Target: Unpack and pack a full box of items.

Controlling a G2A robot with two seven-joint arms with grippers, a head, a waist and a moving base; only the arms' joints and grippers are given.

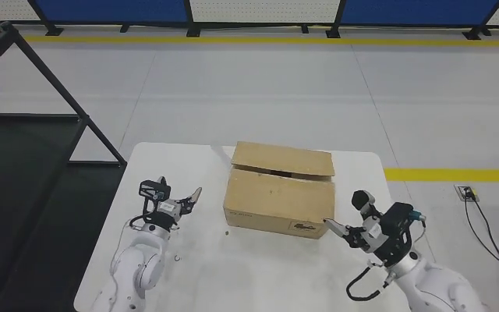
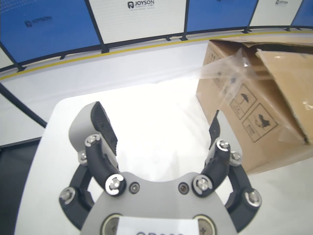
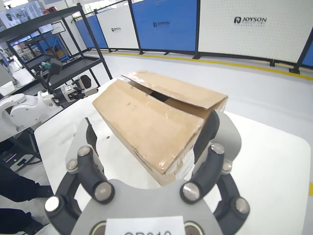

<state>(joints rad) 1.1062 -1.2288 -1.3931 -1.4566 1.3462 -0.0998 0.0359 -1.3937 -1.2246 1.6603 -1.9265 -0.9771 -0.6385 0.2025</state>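
Observation:
A brown cardboard box (image 1: 279, 191) stands in the middle of the white table (image 1: 195, 269). Its top flaps lie nearly shut, with a dark gap between them (image 3: 159, 96). A strip of clear tape (image 2: 227, 74) hangs loose from the box (image 2: 256, 118) at its end edge. My left gripper (image 1: 181, 196) is open and empty, a short way off the box's left end; in its own view the left gripper (image 2: 156, 118) hangs over bare table. My right gripper (image 1: 337, 228) is open at the box's front right corner, and the right gripper (image 3: 149, 128) has that corner of the box (image 3: 146, 113) between its fingers.
A black shelf rack (image 1: 39, 156) stands off the table's left side. A small scrap (image 1: 227, 232) lies on the table by the box's front left corner. Blue and white fence panels (image 1: 265, 9) line the far floor. There is free table in front of the box.

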